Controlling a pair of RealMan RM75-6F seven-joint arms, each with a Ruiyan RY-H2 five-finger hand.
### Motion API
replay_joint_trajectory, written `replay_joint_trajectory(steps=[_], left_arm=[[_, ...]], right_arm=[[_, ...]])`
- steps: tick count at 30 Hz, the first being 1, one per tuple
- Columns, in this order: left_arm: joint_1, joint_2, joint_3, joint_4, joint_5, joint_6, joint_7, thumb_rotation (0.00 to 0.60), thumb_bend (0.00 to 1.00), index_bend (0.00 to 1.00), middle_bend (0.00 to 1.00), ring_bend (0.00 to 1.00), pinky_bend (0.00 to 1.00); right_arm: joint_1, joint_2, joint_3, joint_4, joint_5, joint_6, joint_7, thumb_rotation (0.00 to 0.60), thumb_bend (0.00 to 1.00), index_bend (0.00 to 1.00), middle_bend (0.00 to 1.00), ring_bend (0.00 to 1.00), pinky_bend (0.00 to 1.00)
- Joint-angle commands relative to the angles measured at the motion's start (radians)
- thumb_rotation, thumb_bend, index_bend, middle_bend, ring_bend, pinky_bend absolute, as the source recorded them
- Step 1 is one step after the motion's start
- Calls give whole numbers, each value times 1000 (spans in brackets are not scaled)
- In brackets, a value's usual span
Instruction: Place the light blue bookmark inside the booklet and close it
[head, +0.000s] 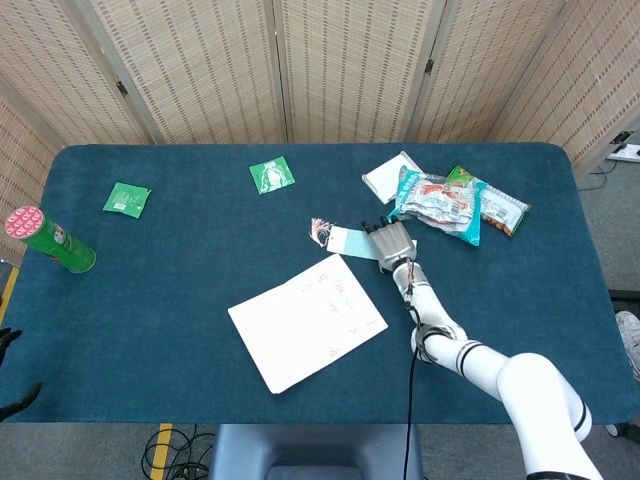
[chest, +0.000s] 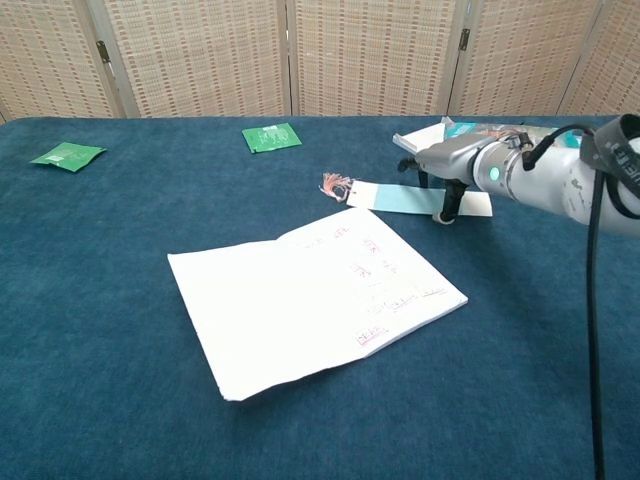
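The right hand is pressing fingertips onto the light blue paper bookmark — grip unclear — beside the open white booklet.

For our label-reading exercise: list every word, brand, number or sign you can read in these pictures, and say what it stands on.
None can be read.
Open white booklet: red marks, too small.
Green cylindrical can with red lid: print blurred.
Two green packets: white print, unreadable.
Colourful snack bags: blurred.

R hand lowered, fingers pointing down.
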Motion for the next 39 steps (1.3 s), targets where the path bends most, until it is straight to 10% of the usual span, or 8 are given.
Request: replay_joint_trajectory(steps=[1, 20, 39], left_arm=[[1, 0, -1, 1, -1, 1, -2, 600, 269, 188, 163, 152, 202], [-8, 16, -6, -38, 25, 17, 18, 600, 269, 188, 163, 152, 202], [-8, 33, 0, -95, 41, 31, 71, 600, 269, 188, 163, 152, 202]], right_arm=[[-18, 30, 5, -44, -47, 18, 41, 600, 299, 54, 294, 108, 148], [-168, 358, -106, -517, -624, 229, 362, 600, 300, 72, 294, 108, 148], [-220, 419, -334, -418, -1162, 534, 663, 600, 299, 102, 302, 108, 148]])
